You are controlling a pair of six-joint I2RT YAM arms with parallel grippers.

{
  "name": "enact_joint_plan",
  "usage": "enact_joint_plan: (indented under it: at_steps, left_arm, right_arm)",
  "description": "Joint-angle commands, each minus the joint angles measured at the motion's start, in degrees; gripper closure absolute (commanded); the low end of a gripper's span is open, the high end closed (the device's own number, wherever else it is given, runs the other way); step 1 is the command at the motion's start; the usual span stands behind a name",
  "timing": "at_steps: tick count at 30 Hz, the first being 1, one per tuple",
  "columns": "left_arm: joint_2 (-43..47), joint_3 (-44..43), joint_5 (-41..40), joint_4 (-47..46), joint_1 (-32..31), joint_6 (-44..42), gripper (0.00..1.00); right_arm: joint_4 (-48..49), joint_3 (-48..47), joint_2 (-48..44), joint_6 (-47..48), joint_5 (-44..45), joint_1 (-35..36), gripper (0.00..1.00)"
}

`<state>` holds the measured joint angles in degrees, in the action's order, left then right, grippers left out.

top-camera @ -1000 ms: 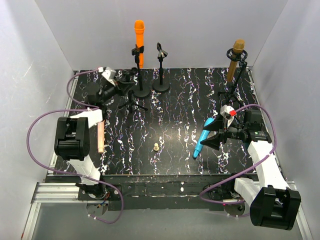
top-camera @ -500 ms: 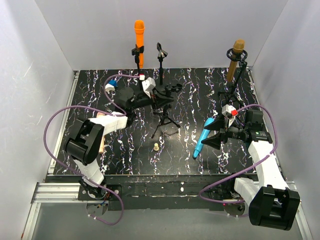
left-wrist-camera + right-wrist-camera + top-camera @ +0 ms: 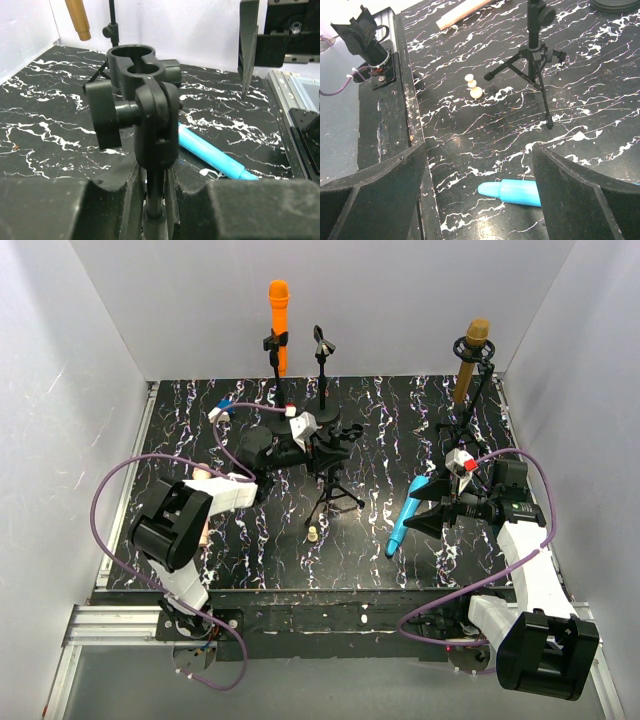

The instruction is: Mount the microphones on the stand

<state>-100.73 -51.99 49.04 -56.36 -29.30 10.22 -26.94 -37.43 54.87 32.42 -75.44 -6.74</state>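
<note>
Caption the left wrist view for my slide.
Left fingers flank the post of the tripod stand beneath its empty clamp; the light blue microphone lies on the table behind.

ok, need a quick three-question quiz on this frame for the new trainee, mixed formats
1. Multiple choice: the light blue microphone is A) clipped in a stand, B) lying flat on the table below the open right gripper, C) held in the left gripper.
2. True or false: the left gripper is closed on the pole of the tripod stand.
3. Count: how many microphones are already clipped upright in stands at the back?

Key: 1 B. 2 true. 3 two: the orange microphone and the golden-brown microphone.
</note>
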Motion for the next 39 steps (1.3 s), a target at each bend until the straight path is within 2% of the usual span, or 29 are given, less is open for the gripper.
enact_joint_plan:
  at_steps: [1, 4, 11, 16, 19, 24, 25, 29, 31, 35, 39]
  left_arm:
    - [4.31, 2.24, -0.34, 3.27, -0.32, -4.85, 0.80]
    - [5.27, 3.20, -1.22, 3.62, -0.32, -5.38, 0.72]
    - [11.94, 6.98, -7.54, 7.92, -0.32, -9.51, 0.31]
    - [20.73, 10.94, -15.27, 14.68, -0.06, -13.64, 0.13]
    - [27.23, 13.66, -21.50, 20.13, 0.21, -12.86, 0.02]
    - [38.48, 13.58, -29.68, 36.63, 0.47, -7.50, 0.02]
    - [40.68, 12.88, -32.05, 42.94, 0.56, -6.10, 0.02]
    - [47.89, 9.37, -44.88, 62.12, 0.82, -2.76, 0.02]
    - [51.40, 8.48, -47.97, 69.51, 0.91, -2.75, 0.02]
    - [56.33, 9.18, -47.90, 76.91, 0.91, -4.32, 0.02]
    - [59.41, 11.55, -48.16, 78.59, 0.91, -5.38, 0.02]
  right_arm:
    - [-0.13, -2.30, 0.41, 1.06, -2.08, -0.38, 0.08]
    - [-0.22, -2.30, 0.59, 0.97, -2.08, -0.46, 0.08]
    - [-0.39, -2.38, 0.59, 0.97, -2.17, -0.81, 0.08]
    - [-0.74, -2.47, 0.41, 1.24, -2.08, -0.90, 0.08]
    - [-0.83, -2.47, 0.15, 1.59, -1.64, -1.08, 0.08]
    - [-1.27, -2.38, -0.90, 2.03, 0.11, -1.08, 0.08]
    - [-1.27, -2.21, -1.34, 1.68, 0.81, -1.17, 0.08]
    - [0.48, -2.38, -3.45, -5.59, 5.72, -1.52, 0.08]
    - [-3.62, -5.36, -2.93, -7.64, 10.99, -1.52, 0.09]
    - [-11.63, -12.21, 0.14, -14.21, 25.30, -1.43, 0.13]
    - [-8.06, -11.97, -1.25, -27.20, 39.80, 2.77, 0.10]
